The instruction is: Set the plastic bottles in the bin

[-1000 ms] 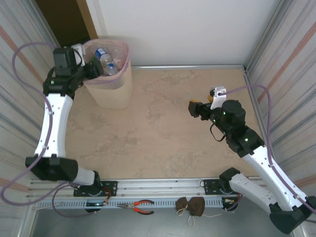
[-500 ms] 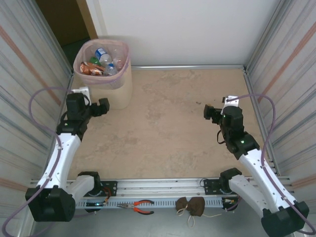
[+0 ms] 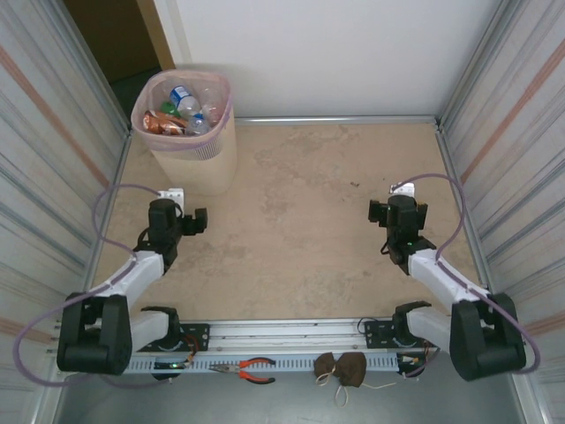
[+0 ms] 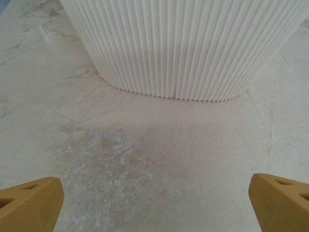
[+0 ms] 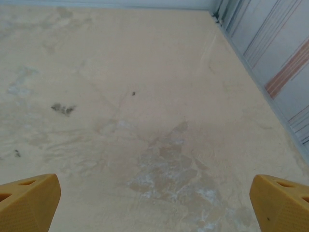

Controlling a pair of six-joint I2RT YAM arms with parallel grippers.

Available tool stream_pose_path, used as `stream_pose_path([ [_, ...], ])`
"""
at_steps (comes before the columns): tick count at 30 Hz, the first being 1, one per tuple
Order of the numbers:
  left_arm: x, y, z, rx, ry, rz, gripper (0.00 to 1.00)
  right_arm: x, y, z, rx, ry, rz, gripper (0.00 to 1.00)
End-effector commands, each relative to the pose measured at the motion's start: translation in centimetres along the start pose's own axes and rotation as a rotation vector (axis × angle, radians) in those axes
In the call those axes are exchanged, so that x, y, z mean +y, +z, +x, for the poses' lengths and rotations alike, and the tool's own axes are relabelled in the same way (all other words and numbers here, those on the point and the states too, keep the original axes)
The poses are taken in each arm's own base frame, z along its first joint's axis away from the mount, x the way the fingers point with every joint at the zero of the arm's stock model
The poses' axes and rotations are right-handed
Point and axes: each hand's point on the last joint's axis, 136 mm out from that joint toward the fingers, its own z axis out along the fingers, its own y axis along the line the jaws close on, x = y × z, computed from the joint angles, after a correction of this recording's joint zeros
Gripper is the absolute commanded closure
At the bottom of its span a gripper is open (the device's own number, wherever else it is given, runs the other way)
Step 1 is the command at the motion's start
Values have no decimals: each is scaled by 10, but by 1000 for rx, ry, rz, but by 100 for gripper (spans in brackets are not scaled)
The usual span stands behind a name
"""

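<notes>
The beige bin (image 3: 201,166), lined with a pink bag, stands in the far left corner. Several plastic bottles (image 3: 180,109) with red, blue and green labels lie inside it. My left gripper (image 3: 191,221) hangs low over the floor just in front of the bin, open and holding nothing. In the left wrist view the bin's ribbed wall (image 4: 183,43) rises ahead of the left gripper (image 4: 154,205), whose yellow fingertips (image 4: 29,203) sit far apart. My right gripper (image 3: 388,212) is at the right side, also open and holding nothing. Bare floor lies between the right gripper's (image 5: 154,205) fingertips (image 5: 282,200).
Corrugated metal walls (image 3: 508,132) close in both sides, and a white wall stands at the back. Along the near rail lie red-handled pliers (image 3: 252,369) and a brown pouch (image 3: 342,369). A small dark spot (image 5: 133,93) marks the beige floor.
The left arm has drawn back from over the bin and folded down to the near left. The right arm has folded back toward its base. Both grippers have opened wider.
</notes>
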Motion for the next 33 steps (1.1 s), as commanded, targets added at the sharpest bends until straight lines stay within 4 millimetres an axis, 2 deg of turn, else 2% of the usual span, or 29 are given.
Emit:
stream_pose_path([
  [1, -6, 4, -33, -199, 82, 21, 1, 2, 12, -23, -124, 48, -39, 1],
  [4, -18, 8, -37, -237, 140, 84, 1, 2, 27, -15, -116, 71, -74, 1],
  [8, -19, 17, -41, -266, 85, 166, 1, -1, 43, -12, -114, 104, -101, 1],
  [13, -23, 36, -26, -237, 81, 211, 1, 2, 61, -4, -81, 131, -152, 1],
  [15, -25, 40, -28, -233, 88, 220, 1, 4, 66, 1, -73, 133, -163, 1],
  [22, -21, 45, -26, -188, 60, 223, 1, 8, 67, 7, -75, 132, -206, 1],
  [25, -12, 49, -26, -169, 35, 161, 1, 8, 68, 7, -73, 133, -205, 1],
  [33, -11, 47, -26, -177, 35, 159, 1, 8, 67, 6, -75, 133, -208, 1],
])
